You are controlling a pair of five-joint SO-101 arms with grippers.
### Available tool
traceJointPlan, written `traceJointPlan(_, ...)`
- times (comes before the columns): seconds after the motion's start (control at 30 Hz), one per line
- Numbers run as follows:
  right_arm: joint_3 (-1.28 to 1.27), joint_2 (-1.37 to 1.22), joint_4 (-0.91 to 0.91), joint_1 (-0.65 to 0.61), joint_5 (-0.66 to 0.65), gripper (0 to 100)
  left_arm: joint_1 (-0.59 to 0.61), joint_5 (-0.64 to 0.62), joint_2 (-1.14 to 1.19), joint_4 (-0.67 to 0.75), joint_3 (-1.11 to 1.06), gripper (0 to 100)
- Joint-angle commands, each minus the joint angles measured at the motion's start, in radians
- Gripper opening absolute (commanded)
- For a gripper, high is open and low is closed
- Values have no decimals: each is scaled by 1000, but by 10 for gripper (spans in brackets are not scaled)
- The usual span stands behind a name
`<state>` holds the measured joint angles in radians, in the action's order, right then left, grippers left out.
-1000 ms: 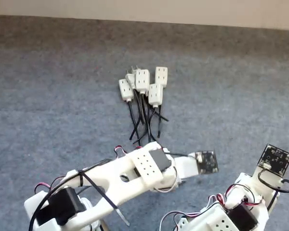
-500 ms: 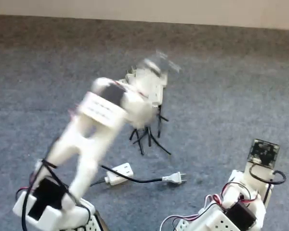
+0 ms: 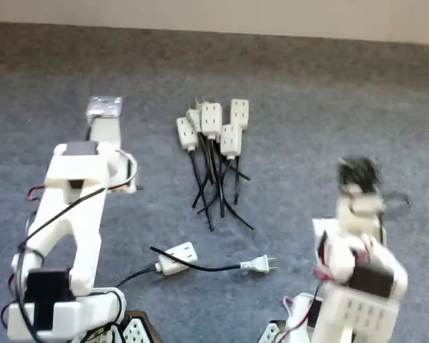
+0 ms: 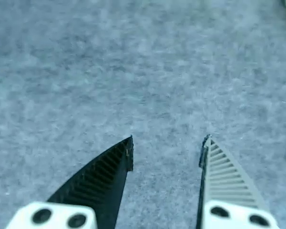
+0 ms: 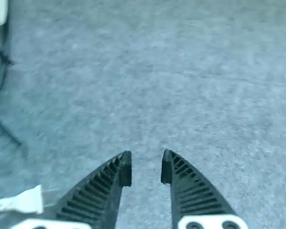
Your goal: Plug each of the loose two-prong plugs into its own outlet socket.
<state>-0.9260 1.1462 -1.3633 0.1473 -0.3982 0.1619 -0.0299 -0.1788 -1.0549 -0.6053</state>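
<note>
High view records the bundle of white outlet sockets on black cords (image 3: 214, 125) mid-table and a loose white two-prong plug (image 3: 259, 265) nearer the arms; wrist views add jaw detail — left gripper (image 4: 167, 152) wide apart, right gripper (image 5: 145, 167) narrowly parted, both empty — above grey carpet surface (image 3: 329, 107), beige wall strip (image 3: 214, 14) behind.

You are looking at a mottled blue-grey carpeted tabletop (image 3: 343, 107). The cluster of cream plastic socket blocks (image 3: 214, 121) is trailing black cords, and the loose cream two-prong plug (image 3: 256, 265) is trailing a black cord too. The left gripper (image 4: 168, 140) is showing one black ribbed finger (image 4: 102, 183) and one pale grey ribbed finger (image 4: 226, 176); the right gripper (image 5: 146, 155) is showing both in ribbed black.
</note>
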Motion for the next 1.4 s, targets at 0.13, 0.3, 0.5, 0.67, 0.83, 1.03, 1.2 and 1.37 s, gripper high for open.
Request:
traceJointPlan(0.13,216,-473,-84,-410,-48,115,165,186,-148,166,-308,242)
traceJointPlan(0.3,182,-460,-73,-567,-262,115,225,344,-265,265,-516,242)
traceJointPlan(0.5,4,-403,70,-716,-402,115,225,374,-364,361,-613,242)
traceJointPlan(0.67,-266,-346,328,-776,-459,115,223,376,-364,362,-619,242)
traceJointPlan(0.83,-381,-239,331,-759,-485,118,223,376,-364,362,-619,242)
traceJointPlan(1.03,-390,-102,245,-754,-485,119,219,376,-364,364,-621,242)
traceJointPlan(1.2,-464,-13,248,-734,-617,120,219,374,-364,364,-621,242)
traceJointPlan(1.37,-529,22,317,-677,-663,203,206,376,-364,364,-621,242)
